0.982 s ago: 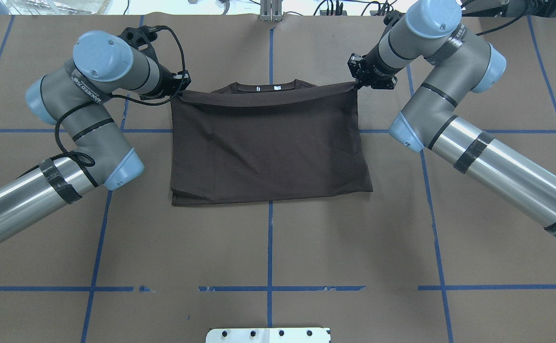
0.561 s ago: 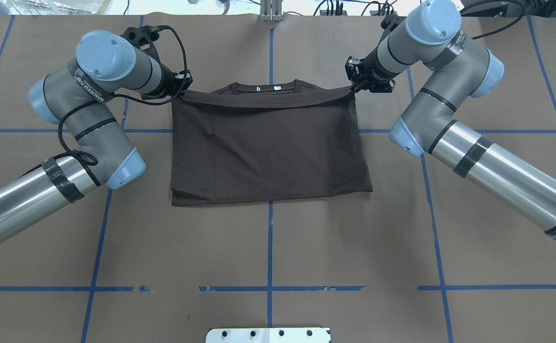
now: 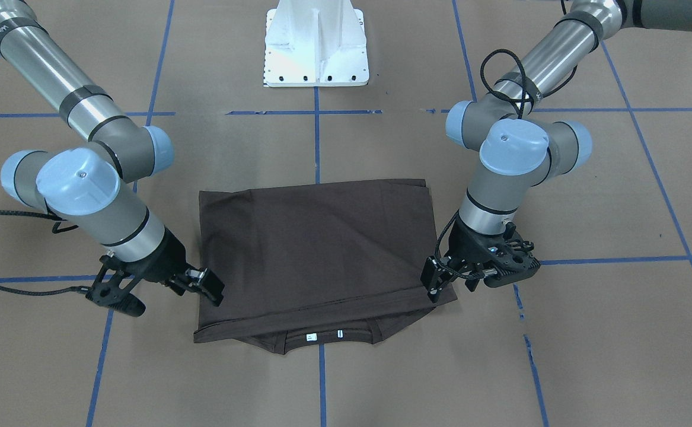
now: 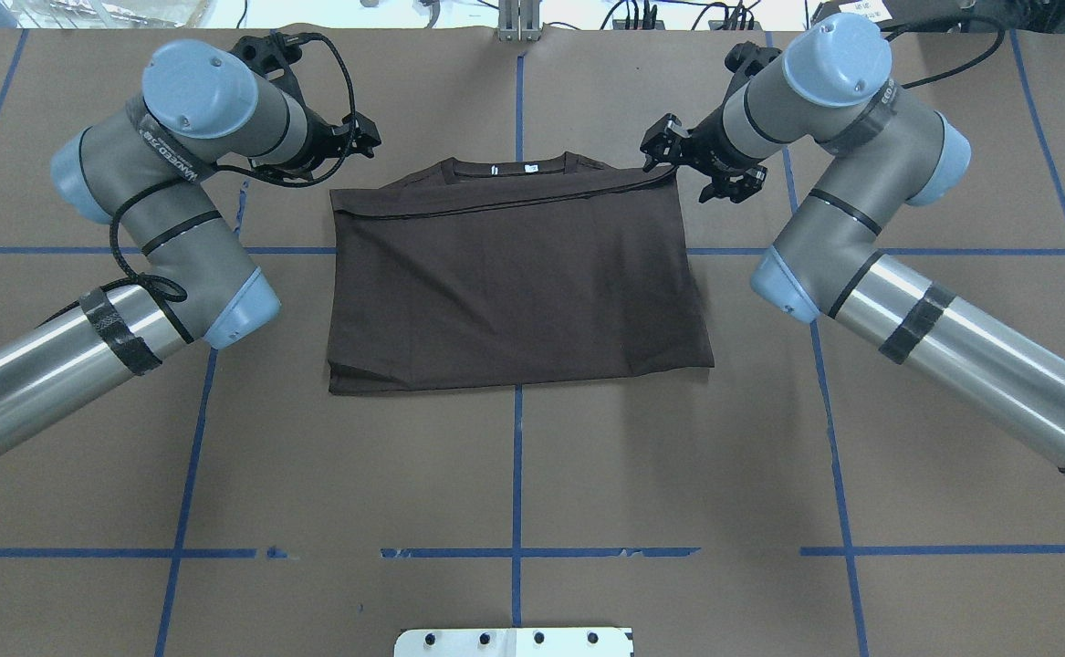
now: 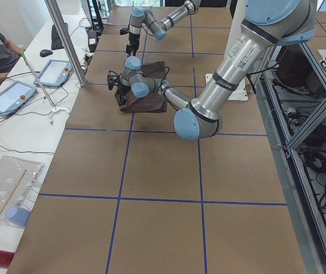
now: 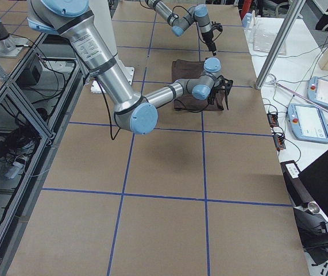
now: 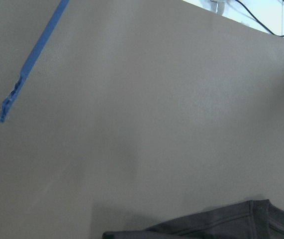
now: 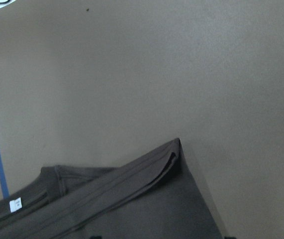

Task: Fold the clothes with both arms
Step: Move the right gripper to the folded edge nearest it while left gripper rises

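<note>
Left side first: my left gripper (image 4: 363,137) sits just off the far-left corner of the T-shirt (image 4: 514,283). Its jaws look parted and there's nothing in them. The left wrist cam only shows bare table (image 4: 514,474) with a sliver of dark cloth at the bottom edge.

In the middle, the shirt lies flat on the table, folded in half. The hem is brought up toward the far side and stops just short of the collar (image 4: 509,164), so the collar and the little white neck tag (image 4: 529,168) peek out past it. The top edge isn't quite square: its right end sits closer to the collar than its left.

Over on the right, my right gripper (image 4: 655,151) is right at the far-right corner. Its fingers look spread too and grip nothing. The right wrist cam shows that corner lying loose. I can't tell whether a fingertip is brushing the fabric.

I reckon this fold is laid and the job now is getting clear without wrecking it. My tips:
- Keep both jaws wide.
- Lift straight up before going sideways, since soft knit drags easily.
- Mind the right side most, as it's closest to the cloth.
- Move both arms evenly.
- Square that slanted edge before the next fold.
</note>
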